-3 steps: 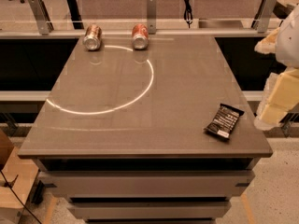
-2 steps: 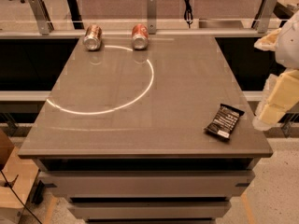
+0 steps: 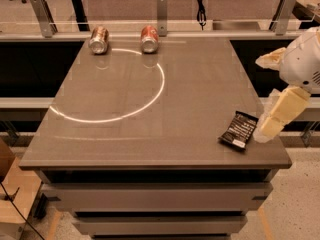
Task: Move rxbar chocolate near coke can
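The cream gripper point(image 3: 270, 126) — width I cannot tell — is hovering just right of the flat black-wrapped rxbar chocolate point(image 3: 239, 129) at the grey table's point(image 3: 150, 134) near right edge, likely needing a centred crosswise grip.

1. Cans: two, both at the far edge of the table point(image 3: 150, 149). One is the red coke can point(image 3: 149, 38); the other is a paler copper-and-silver can point(image 3: 99, 39).
2. Snack bars: one, the rxbar chocolate point(image 3: 239, 129).
3. Tables: one.
4. Robot arms: one, carrying one pincer point(image 3: 266, 128), which hangs off the table's right edge just beside the bar.
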Available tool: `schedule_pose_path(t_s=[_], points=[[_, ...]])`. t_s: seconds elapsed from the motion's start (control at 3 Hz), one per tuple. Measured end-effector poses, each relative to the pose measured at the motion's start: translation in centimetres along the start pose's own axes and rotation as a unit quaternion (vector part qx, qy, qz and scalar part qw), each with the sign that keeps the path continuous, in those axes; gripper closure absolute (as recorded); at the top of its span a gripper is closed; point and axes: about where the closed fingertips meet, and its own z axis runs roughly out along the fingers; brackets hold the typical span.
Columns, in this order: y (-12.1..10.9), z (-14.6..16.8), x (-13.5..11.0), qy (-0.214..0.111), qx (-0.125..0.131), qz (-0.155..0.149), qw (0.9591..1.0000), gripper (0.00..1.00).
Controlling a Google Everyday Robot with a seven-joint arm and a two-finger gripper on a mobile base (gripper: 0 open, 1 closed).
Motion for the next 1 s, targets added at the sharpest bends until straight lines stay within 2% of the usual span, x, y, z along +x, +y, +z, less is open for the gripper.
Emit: schedule_pose_path(t_s=[0.67,1.0], points=[[-0.4,5.4,2.2,-0.009,-0.016,0.017,0.9997,0.0],[-0.5,7.6,4.0,-0.007,-0.024,0.036,0.9991,0.0]])
